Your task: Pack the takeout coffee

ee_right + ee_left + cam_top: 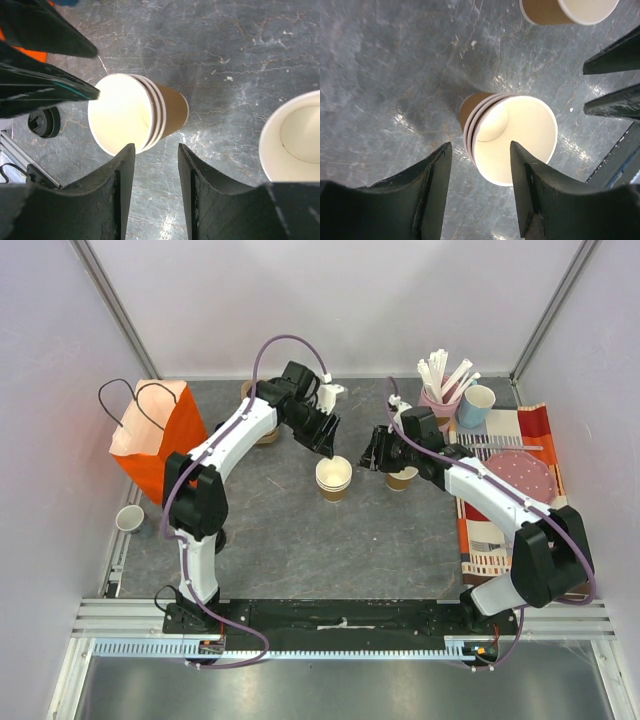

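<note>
- The nested cup stack [512, 137] stands on the desk [380, 75] just beyond the left jaws' tips, in line with their gap.
- Beyond it from those jaws, to the right, stands 1 lone cup [547, 12].
- Ahead of the right jaws the stack lies slightly left; the lone cup lies right.

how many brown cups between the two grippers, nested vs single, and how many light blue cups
brown cups nested in the stack: 3
brown cup standing alone: 1
light blue cup: 1
total: 5
</note>
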Controlling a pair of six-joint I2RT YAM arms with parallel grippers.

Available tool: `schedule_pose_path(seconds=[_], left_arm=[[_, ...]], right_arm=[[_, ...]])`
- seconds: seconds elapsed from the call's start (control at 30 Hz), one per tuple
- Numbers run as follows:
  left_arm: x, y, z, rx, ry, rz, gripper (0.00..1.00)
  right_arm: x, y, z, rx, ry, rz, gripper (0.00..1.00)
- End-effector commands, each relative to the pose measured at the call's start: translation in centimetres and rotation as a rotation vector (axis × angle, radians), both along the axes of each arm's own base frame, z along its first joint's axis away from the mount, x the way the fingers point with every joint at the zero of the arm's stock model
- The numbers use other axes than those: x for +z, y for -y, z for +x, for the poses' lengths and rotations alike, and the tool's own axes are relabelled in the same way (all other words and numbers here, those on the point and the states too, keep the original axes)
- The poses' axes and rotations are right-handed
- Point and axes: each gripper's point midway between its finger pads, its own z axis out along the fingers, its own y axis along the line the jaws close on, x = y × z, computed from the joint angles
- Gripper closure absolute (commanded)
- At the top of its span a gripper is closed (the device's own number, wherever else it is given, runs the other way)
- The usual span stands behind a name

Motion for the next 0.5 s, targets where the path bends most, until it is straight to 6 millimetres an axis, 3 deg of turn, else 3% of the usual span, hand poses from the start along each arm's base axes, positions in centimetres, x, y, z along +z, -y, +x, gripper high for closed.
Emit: schedule_pose_path(seconds=[0.0,0.03,0.1,0.2,0.27,0.37,0.47], left_arm=[[6.3,1.2,0.3,-0.148,0.195,-0.108,0.43],[7.2,1.5,-0.4,-0.226,0.238,-0.134,0.43],[8.9,2.4,-3.7,-0.385,0.261,-0.226,0.44],[7.2,2.3,-7.8,-0.652,0.273,-0.218,0.45],[4.8,1.7,-9.5,-0.713,0.236,-0.176,0.45],[3.4,1.5,-10.6,-0.84,0.301,-0.158,0.45],[2.3,2.0,-9.6,-0.868,0.349,-0.122,0.45]], right_arm=[[-0.1,0.9,-0.2,-0.043,-0.019,0.043,0.54],[-0.2,0.9,-0.4,-0.044,-0.024,0.051,0.55],[-0.7,0.8,-0.8,-0.05,-0.038,0.083,0.55],[-1.3,0.3,-1.1,-0.058,-0.055,0.134,0.55],[-1.5,0.0,-1.3,-0.053,-0.063,0.163,0.55],[-2.0,-0.2,-1.8,-0.055,-0.072,0.188,0.55],[-2.5,-0.8,-2.0,-0.04,-0.084,0.235,0.54]])
